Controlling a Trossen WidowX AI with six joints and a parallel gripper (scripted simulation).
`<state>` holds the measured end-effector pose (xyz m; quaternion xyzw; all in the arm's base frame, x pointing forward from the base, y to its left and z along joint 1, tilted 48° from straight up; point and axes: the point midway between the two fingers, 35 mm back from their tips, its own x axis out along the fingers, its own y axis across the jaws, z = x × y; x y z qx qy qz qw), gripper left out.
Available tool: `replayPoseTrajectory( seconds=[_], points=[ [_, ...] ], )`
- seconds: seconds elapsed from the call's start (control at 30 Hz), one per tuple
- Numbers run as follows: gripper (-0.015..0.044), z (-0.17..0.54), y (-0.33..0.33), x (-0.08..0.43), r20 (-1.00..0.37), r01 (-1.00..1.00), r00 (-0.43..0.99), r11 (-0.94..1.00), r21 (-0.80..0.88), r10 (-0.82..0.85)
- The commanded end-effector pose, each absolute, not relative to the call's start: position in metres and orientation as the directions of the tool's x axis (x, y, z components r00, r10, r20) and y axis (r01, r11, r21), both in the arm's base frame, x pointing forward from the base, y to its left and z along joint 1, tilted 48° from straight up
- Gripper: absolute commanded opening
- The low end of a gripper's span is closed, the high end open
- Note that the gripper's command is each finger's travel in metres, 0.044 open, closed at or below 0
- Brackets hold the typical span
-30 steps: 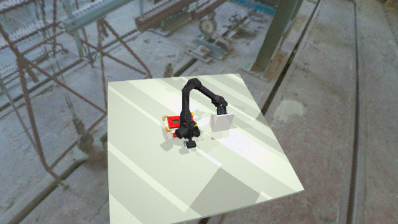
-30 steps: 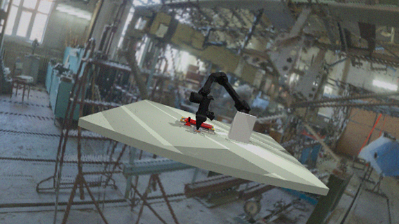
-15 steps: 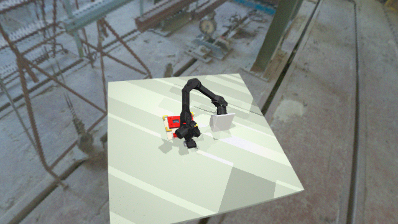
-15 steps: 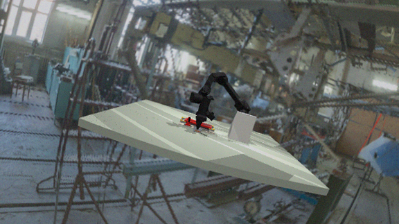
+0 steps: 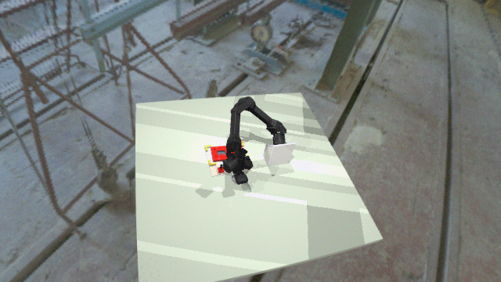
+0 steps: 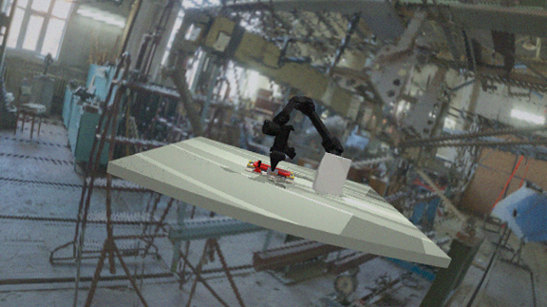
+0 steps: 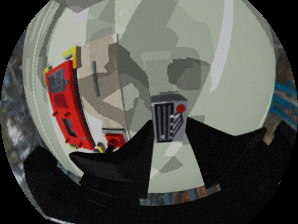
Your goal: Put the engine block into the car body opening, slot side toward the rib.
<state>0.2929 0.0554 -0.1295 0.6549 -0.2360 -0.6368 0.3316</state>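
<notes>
The engine block (image 7: 169, 120), a grey block with dark slots and a red round mark on its top, is between the fingers in the wrist view. My gripper (image 7: 168, 121) (image 6: 274, 168) is shut on it, low over the table; its fingertips are hidden by the arm in the top view. The red car body (image 5: 214, 154) (image 7: 82, 117) (image 6: 284, 173) with yellow corners lies beside the gripper, at the left in the wrist view. Dark openings show in its top; the rib cannot be made out.
A beige plate (image 7: 104, 50) with a thin dark slot lies beside the car body. A small red part (image 7: 115, 139) is near the left finger. A pale upright box (image 5: 279, 154) (image 6: 331, 174) stands by the arm's base on the pale table (image 5: 235, 235) (image 6: 233, 194).
</notes>
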Motion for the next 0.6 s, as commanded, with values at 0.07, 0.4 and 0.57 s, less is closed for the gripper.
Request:
replayPoseTrajectory(
  seconds=[0.07, 0.4, 0.57],
  points=[
    [0.0000, -0.117, 0.071, 0.297, -0.688, 0.097, 0.086, -0.681, 0.726, -0.721],
    [0.0000, -0.096, 0.093, 0.296, -0.687, 0.100, 0.084, -0.680, 0.726, -0.722],
    [0.0000, -0.085, 0.103, 0.295, -0.685, 0.101, 0.082, -0.678, 0.728, -0.723]
  ],
)
